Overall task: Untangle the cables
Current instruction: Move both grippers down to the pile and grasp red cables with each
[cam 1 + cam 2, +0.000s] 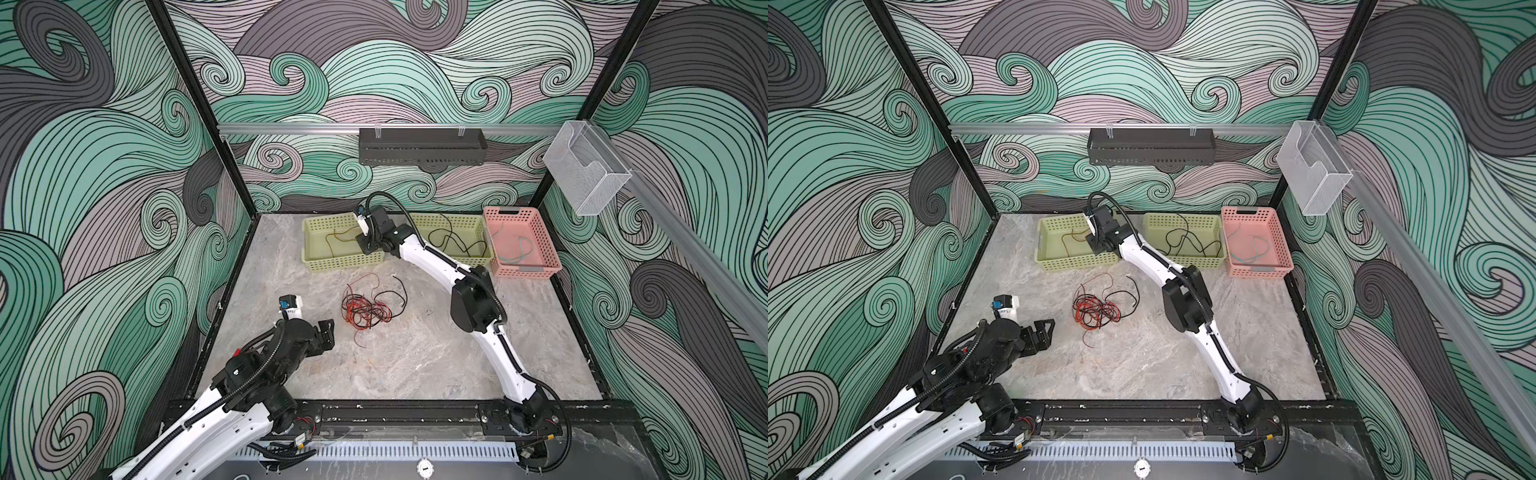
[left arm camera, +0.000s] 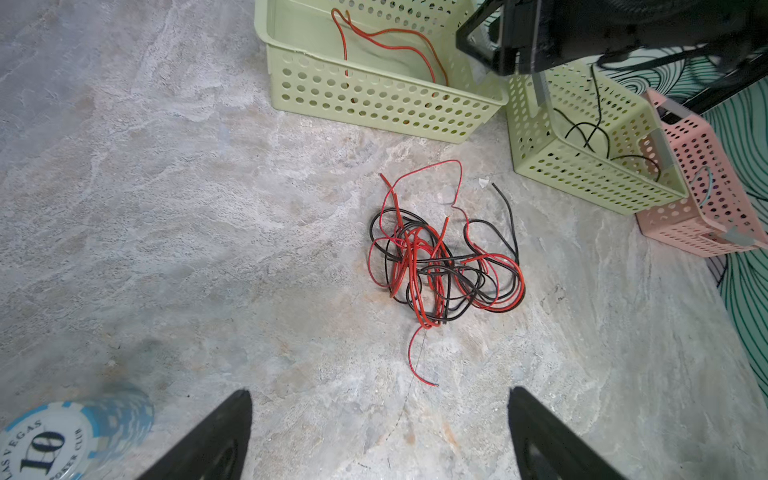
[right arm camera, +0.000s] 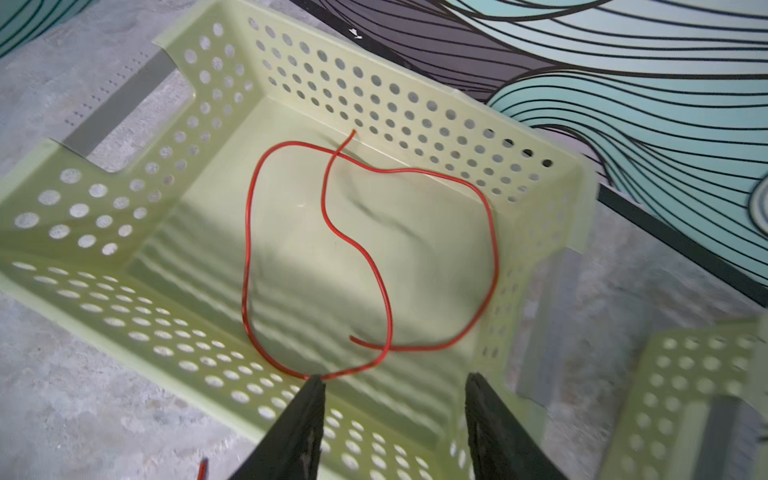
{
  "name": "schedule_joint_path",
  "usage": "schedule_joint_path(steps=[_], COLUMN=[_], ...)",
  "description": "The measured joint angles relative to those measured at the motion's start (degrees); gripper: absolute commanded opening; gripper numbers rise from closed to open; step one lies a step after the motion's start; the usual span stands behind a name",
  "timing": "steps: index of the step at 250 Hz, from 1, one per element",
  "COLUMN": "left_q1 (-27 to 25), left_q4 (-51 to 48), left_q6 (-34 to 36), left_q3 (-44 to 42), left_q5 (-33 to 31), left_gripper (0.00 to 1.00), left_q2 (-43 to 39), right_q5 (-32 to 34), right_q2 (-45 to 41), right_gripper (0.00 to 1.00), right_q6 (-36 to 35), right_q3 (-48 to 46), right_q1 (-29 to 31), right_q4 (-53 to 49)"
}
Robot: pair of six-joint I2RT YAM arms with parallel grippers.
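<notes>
Hovering above pale-green perforated plastic basket (image 3: 374,95): right hand (image 3: 395,377), jaws parted, empty; left hand (image 2: 379,391) spread, empty. Hazard: thin red cable (image 3: 495,257) beside fingertip (image 3: 309,399) snagging on withdrawal.

Red and black cables (image 2: 415,257), green baskets (image 2: 374,104), pink basket (image 2: 706,145) with seemingly teal wire (image 2: 710,185).

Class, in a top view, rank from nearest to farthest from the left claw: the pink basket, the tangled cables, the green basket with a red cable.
1. tangled cables, on the table beside the left claw.
2. green basket with a red cable, back left.
3. pink basket, back right corner.
</notes>
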Motion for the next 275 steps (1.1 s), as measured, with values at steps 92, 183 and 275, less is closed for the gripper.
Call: schedule_joint_path(steps=[92, 183, 275], left_q1=[1.2, 11.5, 11.5], left_q4=[13.1, 23.0, 24.0], left_q6=[-0.5, -0.3, 1.7], left_q3=[0.5, 4.6, 6.9], left_q5=[3.1, 18.6, 22.0], left_gripper=[0.7, 0.42, 0.06], left_q2=[21.7, 43.2, 50.1], right_q5=[-5.3, -15.4, -17.9], right_q2=[-46.4, -43.1, -35.3], right_gripper=[0.4, 0.38, 0.04], right_q6=[11.3, 19.4, 18.1], right_q3=[-53.7, -73.4, -67.3], right_q1=[3.9, 4.8, 4.8], right_q4=[13.4, 20.3, 25.0])
